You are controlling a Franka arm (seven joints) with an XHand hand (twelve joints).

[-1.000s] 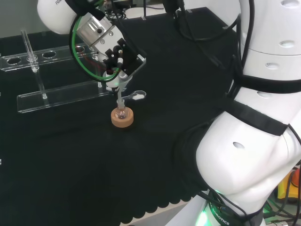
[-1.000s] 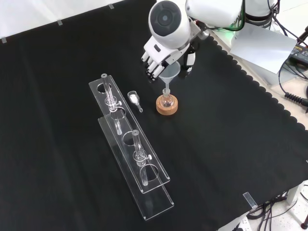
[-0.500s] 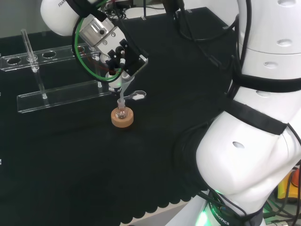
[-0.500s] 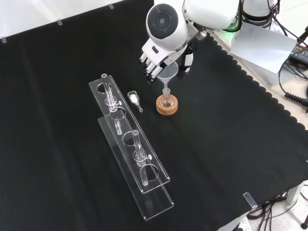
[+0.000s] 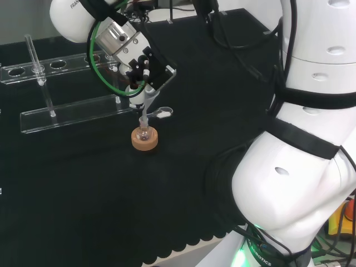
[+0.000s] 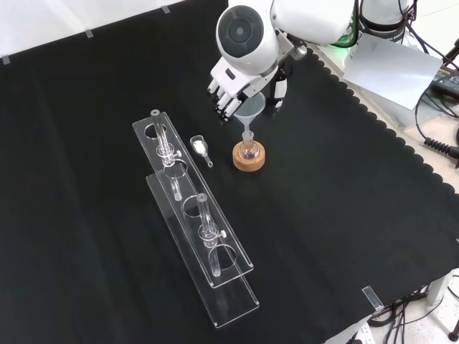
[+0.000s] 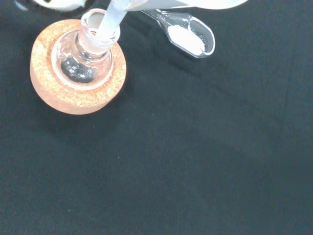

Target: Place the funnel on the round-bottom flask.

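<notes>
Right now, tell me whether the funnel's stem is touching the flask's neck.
Touching. In the wrist view the funnel stem runs down into the open mouth of the flask and leans on its glass rim; the flask sits in its cork ring.

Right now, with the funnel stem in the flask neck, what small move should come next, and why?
Probably open the hand and lift away. In the wrist view the funnel stem already sits inside the neck of the round-bottom flask, which stands on its cork ring, while the fingers seem closed around the funnel's cone.
</notes>
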